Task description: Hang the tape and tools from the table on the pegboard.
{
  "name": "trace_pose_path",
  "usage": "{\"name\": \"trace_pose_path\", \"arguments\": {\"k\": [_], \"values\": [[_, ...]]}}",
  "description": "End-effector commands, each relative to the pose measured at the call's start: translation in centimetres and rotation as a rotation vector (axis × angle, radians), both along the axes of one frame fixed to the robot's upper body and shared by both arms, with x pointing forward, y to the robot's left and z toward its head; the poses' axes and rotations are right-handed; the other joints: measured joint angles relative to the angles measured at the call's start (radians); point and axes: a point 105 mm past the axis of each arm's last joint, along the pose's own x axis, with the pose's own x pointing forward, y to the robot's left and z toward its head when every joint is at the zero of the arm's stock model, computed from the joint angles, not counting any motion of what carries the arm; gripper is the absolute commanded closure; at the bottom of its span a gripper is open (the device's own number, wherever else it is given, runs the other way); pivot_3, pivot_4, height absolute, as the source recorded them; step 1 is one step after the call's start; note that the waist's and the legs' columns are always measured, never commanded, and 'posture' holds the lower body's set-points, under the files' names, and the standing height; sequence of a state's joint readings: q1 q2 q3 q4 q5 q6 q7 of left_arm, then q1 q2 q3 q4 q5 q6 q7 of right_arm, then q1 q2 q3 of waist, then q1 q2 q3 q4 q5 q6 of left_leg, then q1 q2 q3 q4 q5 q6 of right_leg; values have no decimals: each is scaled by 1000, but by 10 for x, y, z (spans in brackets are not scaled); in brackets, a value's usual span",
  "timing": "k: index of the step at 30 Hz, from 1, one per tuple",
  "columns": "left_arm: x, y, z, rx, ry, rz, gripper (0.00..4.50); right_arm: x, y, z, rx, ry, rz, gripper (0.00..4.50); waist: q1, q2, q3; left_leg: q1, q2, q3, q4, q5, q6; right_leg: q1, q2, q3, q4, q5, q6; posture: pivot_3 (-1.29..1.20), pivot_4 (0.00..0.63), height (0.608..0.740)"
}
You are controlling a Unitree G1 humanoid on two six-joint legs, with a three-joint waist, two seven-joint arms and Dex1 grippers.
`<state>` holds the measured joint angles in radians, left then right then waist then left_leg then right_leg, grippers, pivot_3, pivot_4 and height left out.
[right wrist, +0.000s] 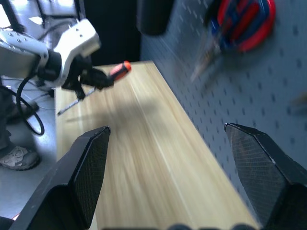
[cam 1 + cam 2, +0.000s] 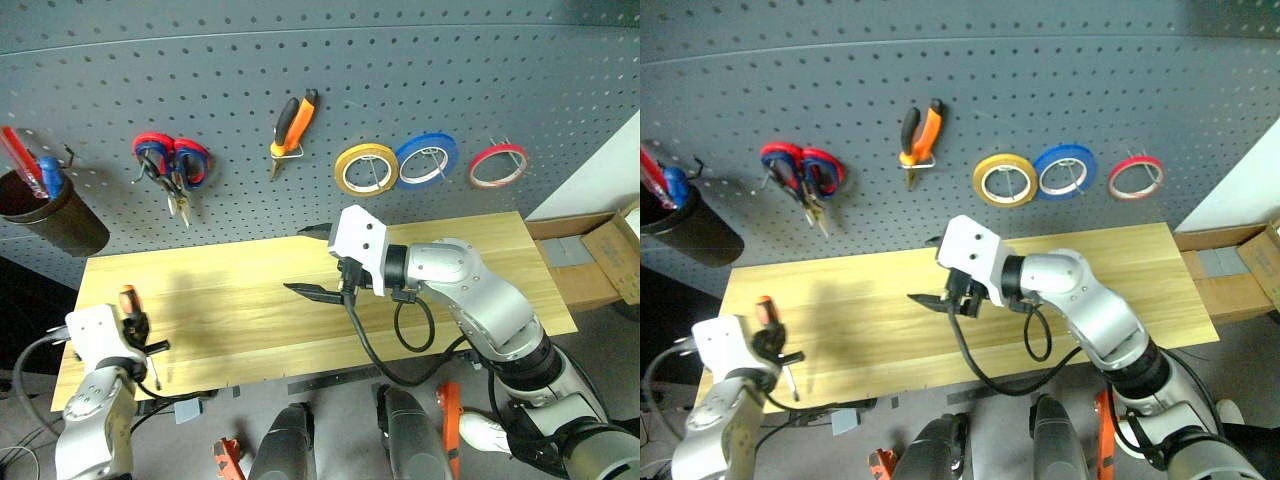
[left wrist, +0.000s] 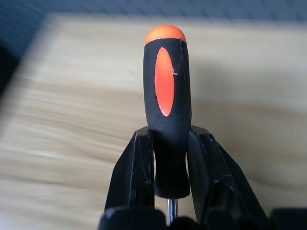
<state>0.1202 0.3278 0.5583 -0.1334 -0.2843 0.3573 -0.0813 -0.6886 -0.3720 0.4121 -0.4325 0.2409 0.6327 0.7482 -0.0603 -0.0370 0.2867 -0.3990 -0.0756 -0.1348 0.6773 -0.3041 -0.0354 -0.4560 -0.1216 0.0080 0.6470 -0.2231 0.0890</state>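
Note:
My left gripper (image 2: 140, 335) is shut on the orange-and-black screwdriver (image 3: 166, 110), held by its handle just above the table (image 2: 250, 300) at the left end, shaft pointing down. The right wrist view shows this same screwdriver (image 1: 117, 70) lifted off the wood. My right gripper (image 2: 315, 262) hangs open over the middle of the table, pointing left, with nothing between its fingers. On the pegboard (image 2: 400, 80) the orange-and-black pliers (image 2: 293, 125) hang from a hook at centre. The thin red tape (image 2: 498, 165) hangs at the right.
Yellow roll (image 2: 366, 168) and blue roll (image 2: 427, 160) hang left of the red tape. Red-and-blue scissors (image 2: 172, 160) hang at the left. A dark cup (image 2: 55, 215) holding a red screwdriver (image 2: 20, 155) sits at the far left. Cardboard boxes (image 2: 615, 250) stand beyond the table's right end.

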Motion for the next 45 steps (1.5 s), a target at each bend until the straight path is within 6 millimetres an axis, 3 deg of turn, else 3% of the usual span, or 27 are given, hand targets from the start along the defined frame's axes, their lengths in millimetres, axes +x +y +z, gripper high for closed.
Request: {"name": "trace_pose_path", "arguments": {"k": [1, 12, 20, 25, 27, 31, 34, 41, 45], "values": [[-23, 11, 64, 206, -202, 72, 3874, -13, -3, 22, 73, -63, 118, 582, 10, -1, -1, 0, 0, 0, 0, 0, 0, 0, 0, 0, 0, 0, 0, 19, 264, 740], [-25, -14, 189, 476, -553, 4, 3874, -20, -5, 38, 114, -68, 295, 582, 63, -5, -8, 0, -1, -1, 1, 0, 0, 2, 1, -2, -1, 1, 0, 119, 210, 740], [1, -27, 282, 536, -793, -128, 3874, -8, -3, 48, 135, -103, 263, 582, 69, -9, -15, 0, -1, -1, 1, 0, -1, 1, 3, -3, 0, 2, -1, 97, 187, 740], [16, -28, 317, 542, -885, -158, 3874, -1, -3, 52, 151, -122, 219, 582, 58, -10, -19, 0, -1, -1, 2, 0, -2, 1, 3, -9, -1, 3, -2, 68, 181, 740], [24, -26, 319, 548, -885, -169, 3874, -1, -2, 51, 152, -123, 212, 582, 54, -11, -20, 0, -1, 0, 2, -1, -3, 1, 2, -15, -2, 4, -4, 55, 180, 740], [50, -18, 303, 531, -853, -189, 3874, -3, -2, 50, 156, -125, 203, 582, 45, -10, -23, 0, -1, 0, 2, -1, -4, 0, 1, -19, -1, 5, -5, 32, 178, 740], [68, -15, 278, 469, -834, -195, 3874, -2, -4, 51, 156, -128, 184, 582, 31, -10, -26, 0, -1, 0, 3, -1, -4, 1, 0, -19, -1, 5, -5, 5, 182, 740], [75, -14, 243, 389, -816, -156, 3874, -1, -9, 51, 147, -132, 152, 582, 22, -12, -28, 0, -1, 0, 4, -1, -4, 0, -1, -19, -1, 5, -5, -27, 189, 740], [69, -14, 240, 379, -841, -123, 2641, 1, -11, 51, 145, -135, 138, 582, 16, -12, -29, 0, 0, 0, 4, -1, -4, 0, -1, -19, 0, 5, -5, -35, 188, 740]]}}
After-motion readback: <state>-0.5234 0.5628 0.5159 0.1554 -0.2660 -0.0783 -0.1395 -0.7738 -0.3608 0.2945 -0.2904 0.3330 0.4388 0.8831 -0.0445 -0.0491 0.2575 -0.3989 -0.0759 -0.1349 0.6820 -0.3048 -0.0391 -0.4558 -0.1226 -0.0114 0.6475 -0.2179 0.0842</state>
